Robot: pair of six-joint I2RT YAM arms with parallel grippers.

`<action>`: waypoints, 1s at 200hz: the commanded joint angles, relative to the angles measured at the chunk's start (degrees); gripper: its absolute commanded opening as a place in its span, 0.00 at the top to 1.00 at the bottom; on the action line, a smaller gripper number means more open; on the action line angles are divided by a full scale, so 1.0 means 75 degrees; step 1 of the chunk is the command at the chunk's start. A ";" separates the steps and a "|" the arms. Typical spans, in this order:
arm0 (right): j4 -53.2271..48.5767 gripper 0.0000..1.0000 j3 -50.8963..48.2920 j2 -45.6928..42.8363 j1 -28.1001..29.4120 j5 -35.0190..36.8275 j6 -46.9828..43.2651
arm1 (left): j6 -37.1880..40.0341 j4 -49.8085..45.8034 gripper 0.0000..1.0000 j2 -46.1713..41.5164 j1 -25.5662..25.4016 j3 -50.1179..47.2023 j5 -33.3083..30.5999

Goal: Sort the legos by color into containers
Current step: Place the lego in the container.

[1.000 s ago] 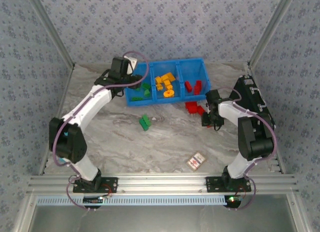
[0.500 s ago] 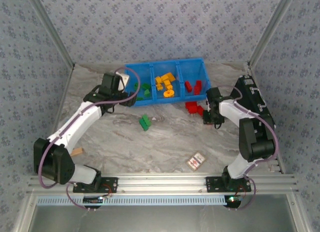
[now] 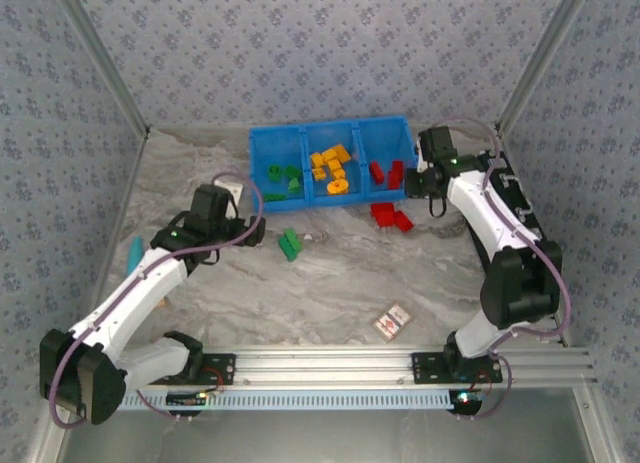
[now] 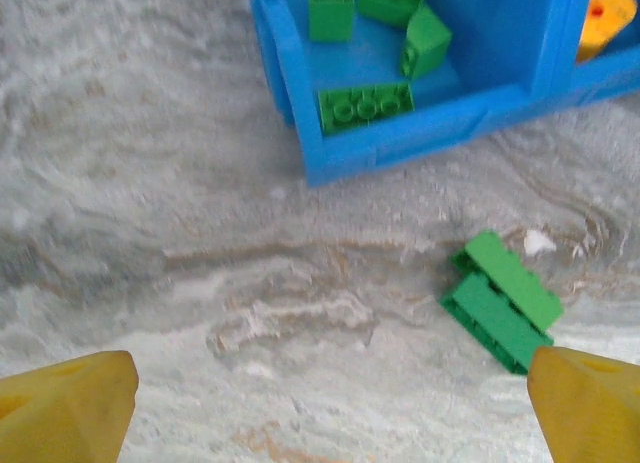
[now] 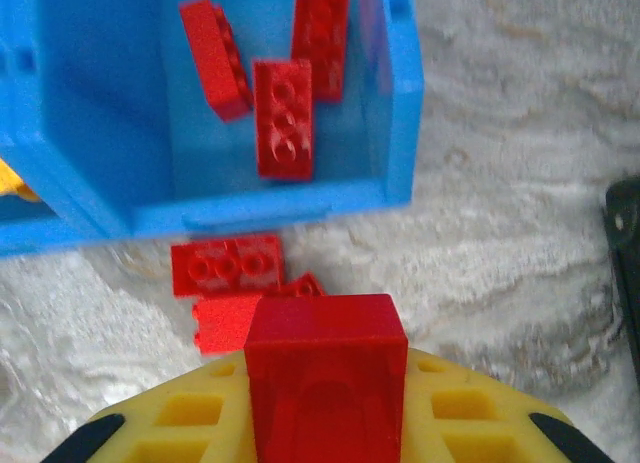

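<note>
1. Your left gripper (image 4: 327, 408) has pulled back from the left end of the blue bin (image 4: 420, 133) to the table at centre left of the overhead view. Its jaws have swung wide and nothing sits between them. I read that as a green drop-off just finished: four sorted green bricks (image 4: 365, 105) lie in the left compartment.
2. At the right of the left wrist view, two loose green legos (image 4: 500, 301) lie touching each other on the table, a little below the bin's front wall. They look like your next pick on that side, and the open jaws are already facing them.
3. Your right gripper (image 3: 413, 185) has left the red pile on the table and risen to the right end of the bin, upper right of centre in the overhead view. It has closed narrow on a held red lego (image 5: 325, 368), seen at the bottom centre of the right wrist view.
4. That brick is not over the red compartment (image 5: 398, 103) yet. The compartment, with three red bricks inside, sits at the top centre of that view, so I judge you must carry it forward before letting go.
5. At least two loose red legos (image 5: 228, 268) remain on the table just in front of the bin wall, so red needs further trips.
</note>
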 commanded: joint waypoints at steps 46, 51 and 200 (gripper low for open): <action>0.0213 0.76 0.1982 0.2078 0.0050 0.0280 -0.0568 | -0.1704 0.0120 0.00 -0.0219 -0.0767 -0.1193 0.0282; 0.0222 0.76 0.2111 0.2222 0.0065 0.0252 -0.0588 | -0.1799 0.0107 0.00 -0.0230 -0.0811 -0.1254 0.0283; -0.0084 0.57 0.3945 0.4186 0.0124 -0.0306 -0.0782 | -0.2582 0.0611 0.00 0.0678 -0.0904 -0.1435 0.0420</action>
